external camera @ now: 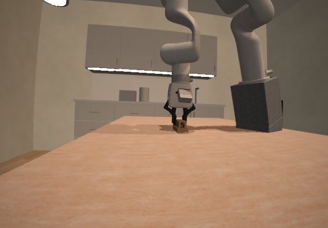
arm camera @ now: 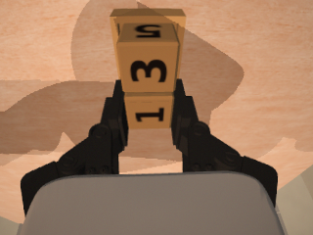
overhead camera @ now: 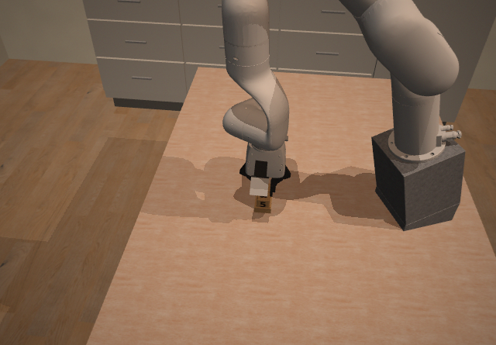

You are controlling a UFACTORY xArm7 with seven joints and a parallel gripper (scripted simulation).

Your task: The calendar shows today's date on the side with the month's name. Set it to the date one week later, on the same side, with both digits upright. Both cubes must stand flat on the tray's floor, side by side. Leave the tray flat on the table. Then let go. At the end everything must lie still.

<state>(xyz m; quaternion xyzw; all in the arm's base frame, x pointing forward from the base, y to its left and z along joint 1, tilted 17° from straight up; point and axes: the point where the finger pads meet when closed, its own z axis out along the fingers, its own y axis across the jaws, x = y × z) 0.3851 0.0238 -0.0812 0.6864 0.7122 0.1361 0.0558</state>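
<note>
The wooden tray (overhead camera: 263, 210) (external camera: 181, 130) (arm camera: 148, 12) lies flat on the table with two cubes in a row. The front cube (overhead camera: 256, 204) (external camera: 178, 125) (arm camera: 126, 69) shows a 5 on its side toward the top and exterior views and a 3 on top. The rear cube (arm camera: 133, 104), with a 1 on top, stands right behind it on the arm's side. My gripper (external camera: 179, 121) (arm camera: 149, 94) points down with a finger against each side of the rear cube, shut on it. In the top view the white wrist-camera housing hides the rear cube. The month's name is not legible in any view.
The arm's dark base block (overhead camera: 418, 184) (external camera: 251, 106) stands on the right of the table (overhead camera: 280, 277) (external camera: 164, 172). The front cube touches or nearly touches the held cube, close to my fingertips. Grey cabinets (overhead camera: 139, 21) stand behind the table.
</note>
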